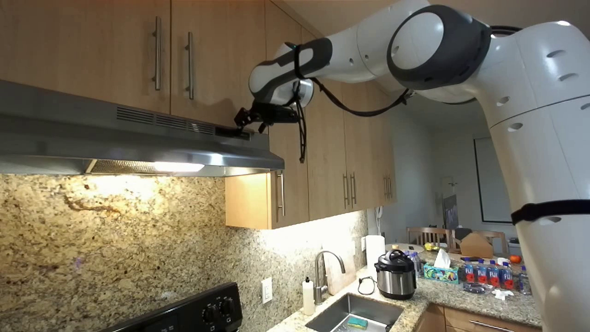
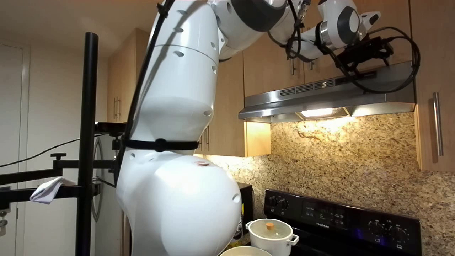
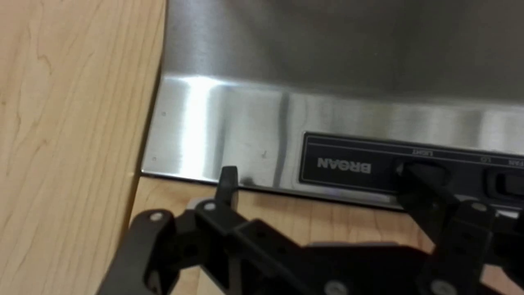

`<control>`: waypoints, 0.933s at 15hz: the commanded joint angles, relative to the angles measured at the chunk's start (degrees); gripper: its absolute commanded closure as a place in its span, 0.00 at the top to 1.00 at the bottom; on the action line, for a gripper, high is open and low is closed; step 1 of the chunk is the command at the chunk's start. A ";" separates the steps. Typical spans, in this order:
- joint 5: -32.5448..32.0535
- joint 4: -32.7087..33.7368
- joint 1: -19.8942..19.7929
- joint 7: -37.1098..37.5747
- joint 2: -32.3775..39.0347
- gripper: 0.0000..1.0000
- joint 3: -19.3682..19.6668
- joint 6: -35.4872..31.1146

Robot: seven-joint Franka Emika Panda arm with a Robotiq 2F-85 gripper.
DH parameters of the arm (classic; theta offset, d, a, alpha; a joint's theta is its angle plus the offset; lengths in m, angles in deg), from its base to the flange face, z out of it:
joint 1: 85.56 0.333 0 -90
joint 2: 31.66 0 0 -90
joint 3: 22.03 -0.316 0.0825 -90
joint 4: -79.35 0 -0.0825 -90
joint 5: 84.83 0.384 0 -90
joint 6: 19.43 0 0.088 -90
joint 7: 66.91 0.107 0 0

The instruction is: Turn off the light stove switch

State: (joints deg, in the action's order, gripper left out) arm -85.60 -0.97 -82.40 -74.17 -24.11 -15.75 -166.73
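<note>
Right of centre in the wrist view, holding one fingertip (image 3: 414,184) at the LIGHT switch (image 3: 436,173), with jaws spread wide, gripping nothing; cannot tell if pressing. Judging by the lamp (image 1: 179,167) glowing beneath the range hood (image 1: 138,142), left in an exterior view, apparently lined up, yet to switch off.

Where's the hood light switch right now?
Wrist view, right of centre: the light switch sits on the black panel, right of the BROAN lettering and just below the upside-down LIGHT label, partly hidden by a gripper finger.
</note>
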 commanded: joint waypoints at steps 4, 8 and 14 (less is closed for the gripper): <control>0.42 4.02 0.24 0.42 1.55 1.00 -0.19 6.12; 1.12 5.36 0.23 0.59 2.16 1.00 -0.40 7.44; 0.12 6.30 0.39 1.67 2.28 1.00 -0.17 10.23</control>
State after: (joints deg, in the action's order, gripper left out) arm -85.09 3.59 -82.26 -74.12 -22.53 -16.03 -159.59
